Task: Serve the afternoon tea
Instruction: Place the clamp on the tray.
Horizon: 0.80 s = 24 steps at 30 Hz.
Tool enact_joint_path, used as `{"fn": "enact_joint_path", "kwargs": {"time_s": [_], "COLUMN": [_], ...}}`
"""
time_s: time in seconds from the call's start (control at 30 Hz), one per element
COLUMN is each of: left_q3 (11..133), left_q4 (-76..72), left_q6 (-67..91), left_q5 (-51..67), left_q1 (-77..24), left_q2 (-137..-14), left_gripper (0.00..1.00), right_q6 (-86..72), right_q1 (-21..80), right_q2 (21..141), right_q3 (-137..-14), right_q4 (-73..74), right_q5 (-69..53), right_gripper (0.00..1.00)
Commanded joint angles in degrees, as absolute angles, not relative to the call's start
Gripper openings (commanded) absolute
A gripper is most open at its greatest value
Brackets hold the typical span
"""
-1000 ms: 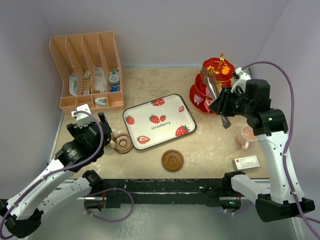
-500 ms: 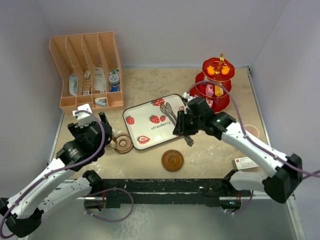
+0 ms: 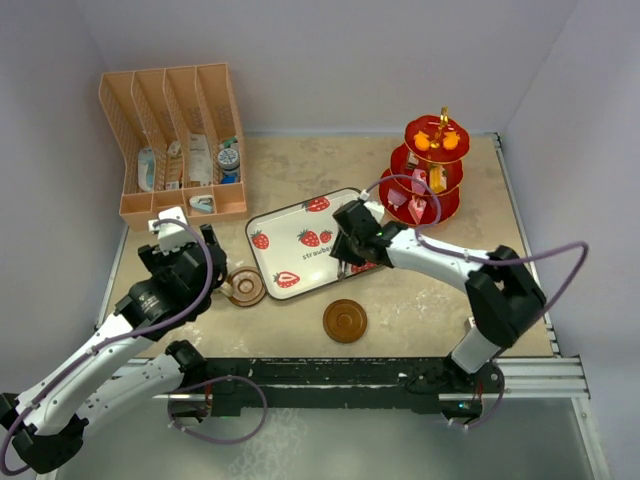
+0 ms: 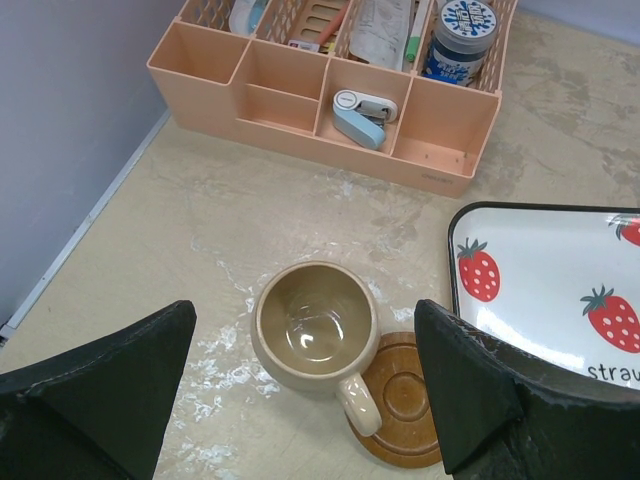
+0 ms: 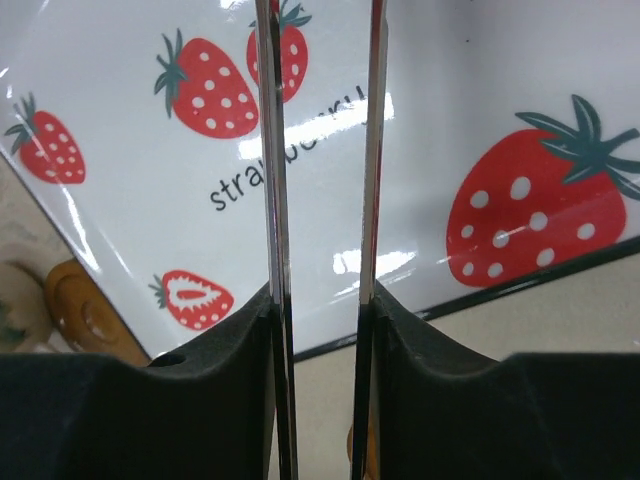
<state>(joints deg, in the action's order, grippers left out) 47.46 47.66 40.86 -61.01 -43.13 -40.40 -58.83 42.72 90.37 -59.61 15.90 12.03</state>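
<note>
A tan mug (image 4: 315,325) stands on the table, its handle lying over a brown saucer (image 4: 400,400). My left gripper (image 4: 305,315) hangs open above it, one finger on each side, touching nothing. In the top view that mug (image 3: 238,284) sits left of the strawberry tray (image 3: 290,250). A second saucer (image 3: 345,321) lies in front of the tray. My right gripper (image 5: 320,300) is shut on the metal tongs (image 5: 272,150), whose two blades point out over the tray (image 5: 450,100). The red three-tier stand (image 3: 425,175) at the back right carries small toy cakes (image 3: 435,142).
A peach divided rack (image 3: 175,140) of toiletries stands at the back left, close behind the mug. The right arm (image 3: 440,262) stretches low across the table from its base to the tray. Walls close in the table on three sides.
The right arm has swung left from the red stand to the strawberry tray, carrying the tongs with it. The left arm and mug have not moved.
</note>
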Motion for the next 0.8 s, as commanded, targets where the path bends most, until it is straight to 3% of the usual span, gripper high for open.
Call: {"fn": "enact_joint_path", "kwargs": {"time_s": [0.0, 0.57, 0.77], "left_q3": [48.5, 48.5, 48.5], "left_q4": [46.3, 46.3, 46.3], "left_q6": [39.7, 39.7, 39.8], "left_q5": [-61.2, -61.1, -61.2], "left_q1": [-43.0, -43.0, -43.1], "left_q2": [-40.8, -41.7, -41.7], "left_gripper": [0.88, 0.88, 0.88], "right_q6": [-64.1, -66.1, -64.5], "right_q1": [44.8, 48.6, 48.8], "right_q2": [95.7, 103.7, 102.3], "right_q3": [-65.1, -68.6, -68.0], "right_q4": [14.1, 15.8, 15.4], "right_q5": [17.6, 19.2, 18.2], "right_gripper": [0.39, 0.48, 0.61]}}
